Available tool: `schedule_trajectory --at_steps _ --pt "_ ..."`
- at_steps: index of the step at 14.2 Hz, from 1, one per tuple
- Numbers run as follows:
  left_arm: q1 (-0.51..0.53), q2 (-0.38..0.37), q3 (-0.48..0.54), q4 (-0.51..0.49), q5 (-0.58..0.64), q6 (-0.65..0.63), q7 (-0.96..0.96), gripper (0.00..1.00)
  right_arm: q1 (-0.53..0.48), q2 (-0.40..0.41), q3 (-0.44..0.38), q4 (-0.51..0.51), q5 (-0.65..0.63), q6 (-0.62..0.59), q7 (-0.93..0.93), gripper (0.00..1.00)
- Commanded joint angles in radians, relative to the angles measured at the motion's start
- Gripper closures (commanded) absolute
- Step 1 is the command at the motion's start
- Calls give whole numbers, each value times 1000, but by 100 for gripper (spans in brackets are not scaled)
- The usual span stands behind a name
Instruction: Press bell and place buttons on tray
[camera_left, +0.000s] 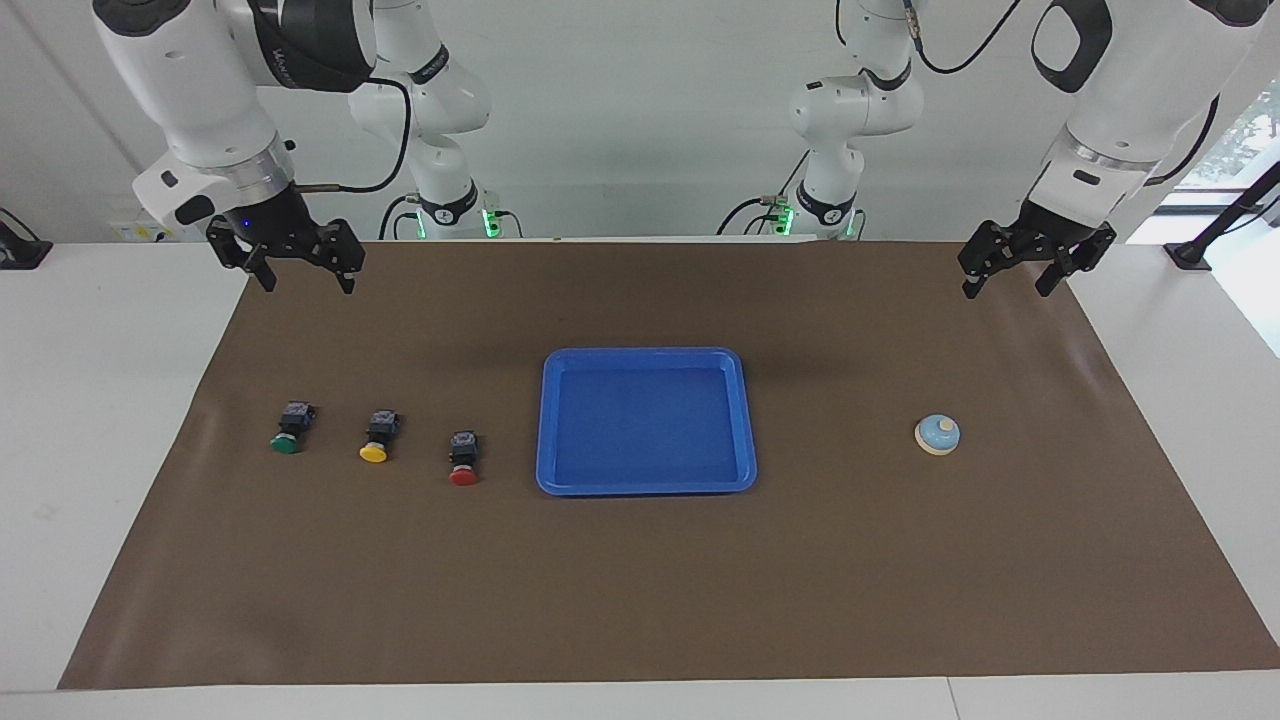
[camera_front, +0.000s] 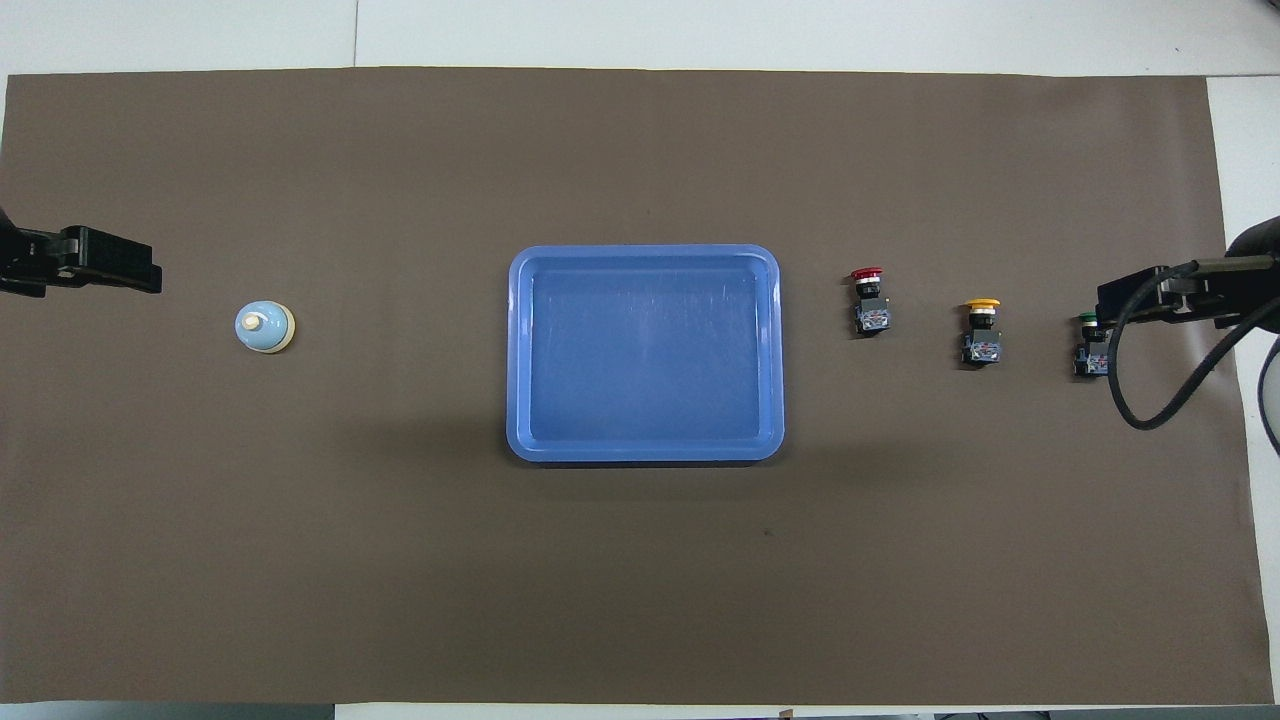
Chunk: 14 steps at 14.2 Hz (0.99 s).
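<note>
left claw (camera_left: 1022, 272) spread, raised | bell (camera_left: 937, 434) light-blue dome, seemingly cream-knobbed

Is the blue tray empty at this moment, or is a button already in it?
Empty. The tray shows only bare blue floor, and the red button, yellow button and green button all lie on the mat beside it.

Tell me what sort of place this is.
Likely a robotics lab test bench: two Franka arms with the left gripper and right gripper raised over a brown mat laid with a blue tray and bell.
</note>
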Motion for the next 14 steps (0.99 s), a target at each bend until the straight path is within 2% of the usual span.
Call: schedule_trajectory --at_steps 1,8,9,10,14 --pt "12 10 -1 21 -22 -20 17 0 -13 -2 7 1 10 -13 -30 0" --pt "14 -7 1 1 1 -12 -19 0 -13 -2 7 1 10 -13 -30 0" --pt "17 -7 6 -7 10 15 -50 66 -13 -2 7 1 10 -13 -30 0" --pt "37 -5 6 -14 8 20 -52 100 -13 -2 7 1 10 -13 -30 0" --pt "40 66 6 -43 8 87 -56 100 -13 -2 7 1 10 -15 -30 0"
